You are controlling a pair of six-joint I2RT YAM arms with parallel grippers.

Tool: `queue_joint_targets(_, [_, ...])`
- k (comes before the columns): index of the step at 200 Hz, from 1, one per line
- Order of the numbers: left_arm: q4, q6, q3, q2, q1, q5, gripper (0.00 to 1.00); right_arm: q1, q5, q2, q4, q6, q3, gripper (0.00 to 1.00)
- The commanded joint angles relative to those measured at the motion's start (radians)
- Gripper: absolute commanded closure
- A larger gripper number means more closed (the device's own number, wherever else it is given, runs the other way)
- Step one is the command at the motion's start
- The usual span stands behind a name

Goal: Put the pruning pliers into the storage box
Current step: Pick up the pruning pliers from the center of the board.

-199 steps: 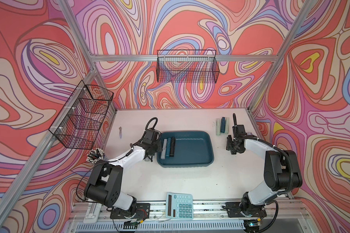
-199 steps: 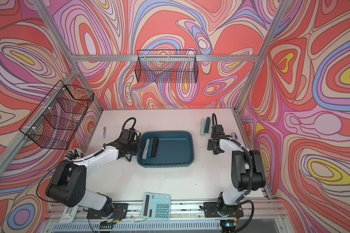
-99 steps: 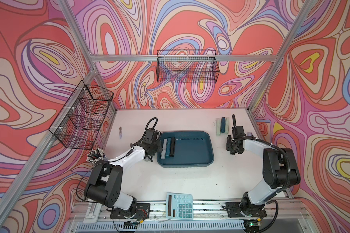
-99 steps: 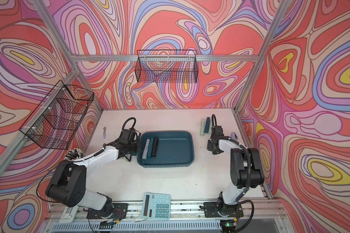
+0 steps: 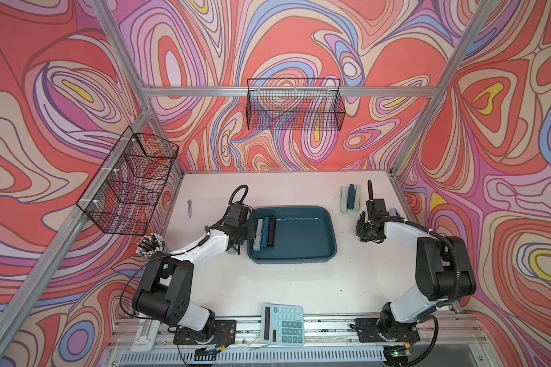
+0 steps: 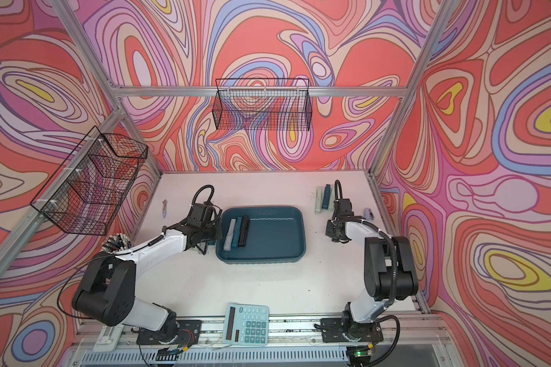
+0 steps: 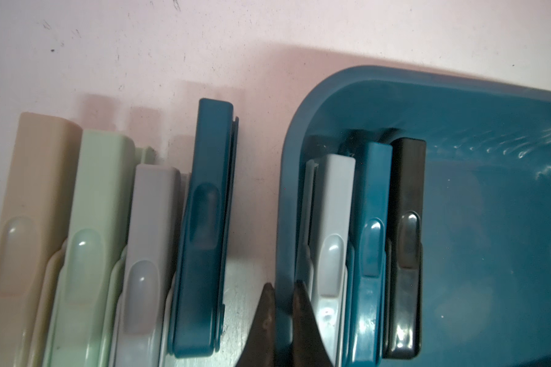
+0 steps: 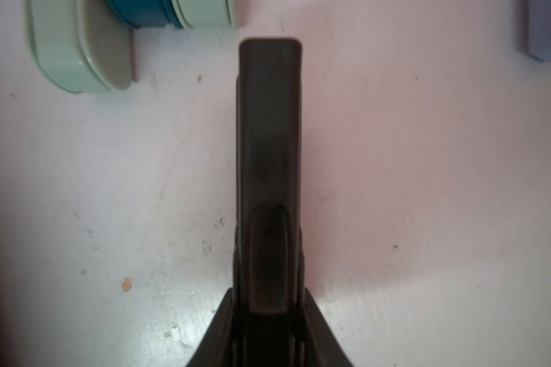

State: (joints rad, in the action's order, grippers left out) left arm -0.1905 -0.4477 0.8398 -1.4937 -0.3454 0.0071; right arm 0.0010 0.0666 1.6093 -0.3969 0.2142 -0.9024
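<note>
A: Black plastic: are the right jaws grasping it?
B: Yes, they're pinching one black plier [image 8: 269,143], its long axis pointing toward the back wall. The storage box [image 5: 303,235] is sitting to their left.
A: Left jaws?
B: Clenched, hovering at the box's left rim. Three boxed pliers [image 5: 264,233] are lying inside, four loose pliers [image 7: 153,238] just outside, three far pliers [image 5: 351,197] on the counter [image 5: 299,286] beyond the right jaws.

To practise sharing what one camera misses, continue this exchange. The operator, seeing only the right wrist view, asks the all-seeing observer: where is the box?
Observer: The box lies mid-table.
Operator: Anything in it?
Observer: Three pliers, side by side at its left end.
Operator: Is it held?
Observer: Yes, the left fingers pinch its rim.
</note>
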Motion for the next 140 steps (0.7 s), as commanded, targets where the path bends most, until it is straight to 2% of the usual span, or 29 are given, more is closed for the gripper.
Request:
queue_joint_targets(1, [-0.059, 0.018, -0.012, -0.006, 0.003, -0.003, 0.96, -0.003, -0.030, -0.070, 0.004, 0.022, 0.012, 0.74])
queue_joint_targets(35, [-0.066, 0.014, -0.011, 0.001, 0.002, -0.012, 0.96, 0.016, -0.064, -0.151, -0.006, 0.052, 0.020, 0.76])
queue_joint_targets(67, [-0.066, 0.003, -0.012, -0.002, 0.002, -0.009, 0.96, 0.096, -0.037, -0.212, -0.042, 0.084, -0.007, 0.76])
queue_joint_targets(140, [-0.061, -0.010, -0.010, -0.011, 0.003, -0.006, 0.96, 0.434, 0.032, -0.215, -0.009, 0.241, -0.090, 0.76])
